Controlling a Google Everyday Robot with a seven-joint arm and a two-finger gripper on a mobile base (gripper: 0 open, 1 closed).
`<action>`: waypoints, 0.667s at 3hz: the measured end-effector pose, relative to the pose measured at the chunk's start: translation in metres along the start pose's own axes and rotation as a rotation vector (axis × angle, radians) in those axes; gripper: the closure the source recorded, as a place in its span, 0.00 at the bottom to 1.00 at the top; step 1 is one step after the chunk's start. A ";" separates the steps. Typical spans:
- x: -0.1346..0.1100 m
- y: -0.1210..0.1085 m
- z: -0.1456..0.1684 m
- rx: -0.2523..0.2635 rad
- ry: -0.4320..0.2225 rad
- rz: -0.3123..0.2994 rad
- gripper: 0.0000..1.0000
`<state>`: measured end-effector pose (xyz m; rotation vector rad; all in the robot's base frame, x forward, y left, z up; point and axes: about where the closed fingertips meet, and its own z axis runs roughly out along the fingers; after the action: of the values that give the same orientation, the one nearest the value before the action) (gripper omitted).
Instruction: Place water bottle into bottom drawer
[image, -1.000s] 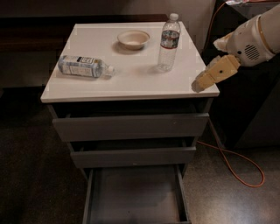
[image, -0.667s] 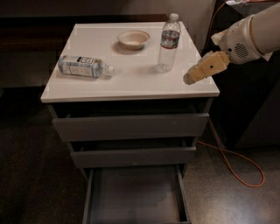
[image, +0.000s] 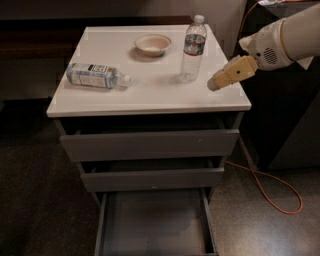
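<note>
The gripper (image: 215, 85) hangs over the near right-hand corner of the bench (image: 150, 97), carried by the white arm (image: 287, 40) that reaches in from the side. The jaws are spread fully open. The water bottle (image: 192, 47) stands upright on the bench just ahead of the jaw tips, near them but not touching. The bottom drawer (image: 155, 220) lies well below the jaws, pulled open. A second bottle (image: 95, 75) lies on its side far beyond the water bottle, and a small bowl (image: 152, 44) sits past it toward the rear. The water bottle is judged thin-walled and light. It will likely flex under firm pressure, and its smooth plastic may slip. The ribs should give some purchase. Being tall and narrow, it is likely to tip if nudged near the cap. The recommended hold is across the ribbed body below the label band, with moderate closing force.
</note>
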<state>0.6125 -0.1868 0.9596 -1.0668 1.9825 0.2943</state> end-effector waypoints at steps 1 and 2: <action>-0.007 -0.028 0.023 0.018 -0.033 0.033 0.00; -0.022 -0.049 0.045 0.019 -0.067 0.061 0.00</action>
<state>0.6820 -0.1790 0.9569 -0.9731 1.9562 0.3392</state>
